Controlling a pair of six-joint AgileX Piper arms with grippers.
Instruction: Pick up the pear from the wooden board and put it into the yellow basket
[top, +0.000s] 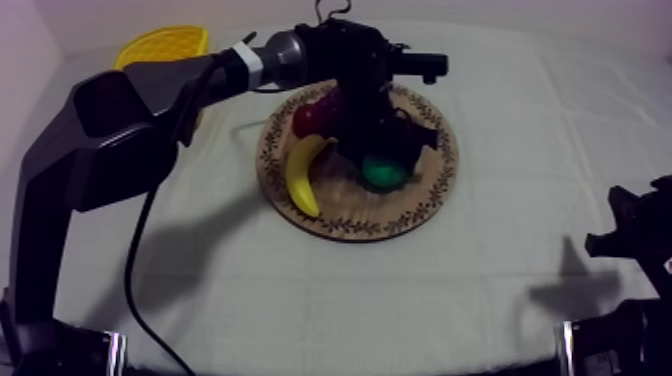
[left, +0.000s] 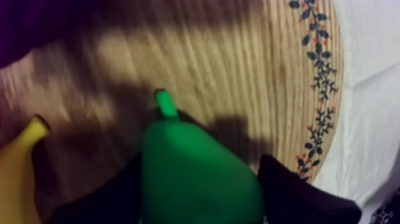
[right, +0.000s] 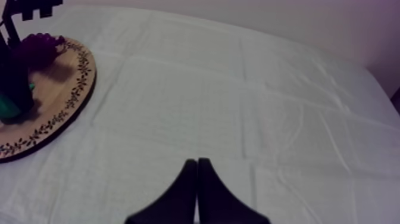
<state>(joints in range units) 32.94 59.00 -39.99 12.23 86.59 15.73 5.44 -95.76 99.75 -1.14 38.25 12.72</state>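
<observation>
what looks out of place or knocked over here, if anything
Nothing stands out. The pear lies on the wooden board, the left gripper closing around it; the banana and grapes share the board; the yellow basket sits upright at the far left.

The board (left: 238, 71) is wood with a fine matt grain, the pear (left: 196, 179) looks smooth, slightly glossy plastic, as does the banana (top: 303, 170) at nine o'clock, and the cloth (right: 238, 107) is matt, creased fabric.
</observation>
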